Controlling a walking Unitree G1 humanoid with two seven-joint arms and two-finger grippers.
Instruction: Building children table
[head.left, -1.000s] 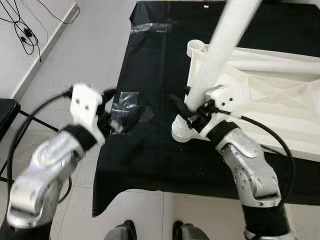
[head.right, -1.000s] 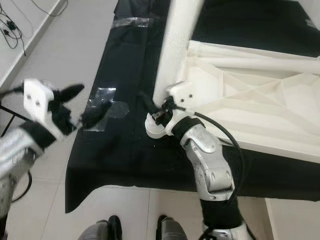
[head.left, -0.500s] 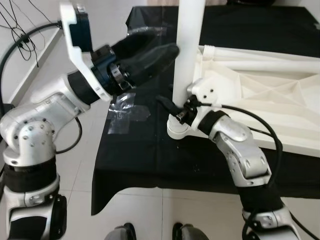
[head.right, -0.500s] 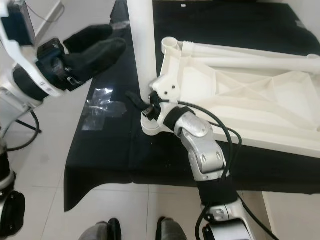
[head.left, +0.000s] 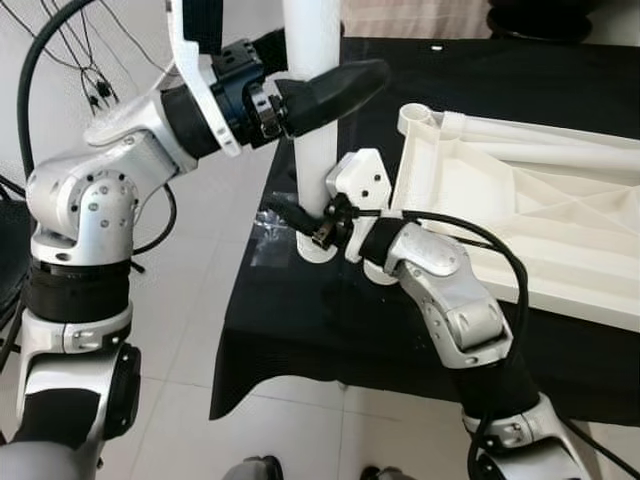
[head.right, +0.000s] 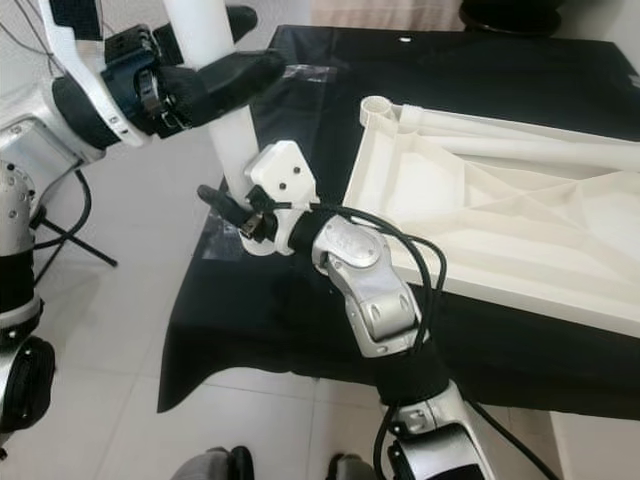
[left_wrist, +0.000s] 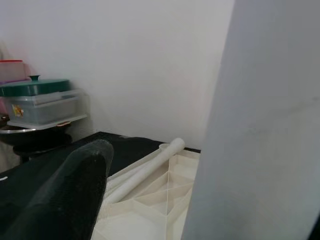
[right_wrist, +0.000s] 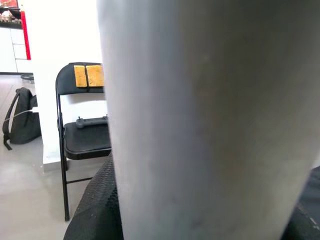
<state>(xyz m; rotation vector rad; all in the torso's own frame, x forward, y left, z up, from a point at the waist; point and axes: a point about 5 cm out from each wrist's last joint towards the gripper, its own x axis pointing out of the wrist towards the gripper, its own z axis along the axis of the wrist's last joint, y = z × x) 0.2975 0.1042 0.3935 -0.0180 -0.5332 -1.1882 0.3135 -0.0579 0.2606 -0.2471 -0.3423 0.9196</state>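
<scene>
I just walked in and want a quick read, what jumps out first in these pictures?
A tall white table leg is held upright above the near left part of the black-covered table, with the left hand around it high up and the right hand at its base. To its right, the white tabletop lies underside up, ribs showing.

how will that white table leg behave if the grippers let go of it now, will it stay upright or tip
Probably tips: the white table leg is tall and narrow with its small flared foot held above the table near the black cloth's edge. It looks like stiff, light hollow plastic. Its round shape would likely roll. The left gripper and right gripper steady it.
</scene>
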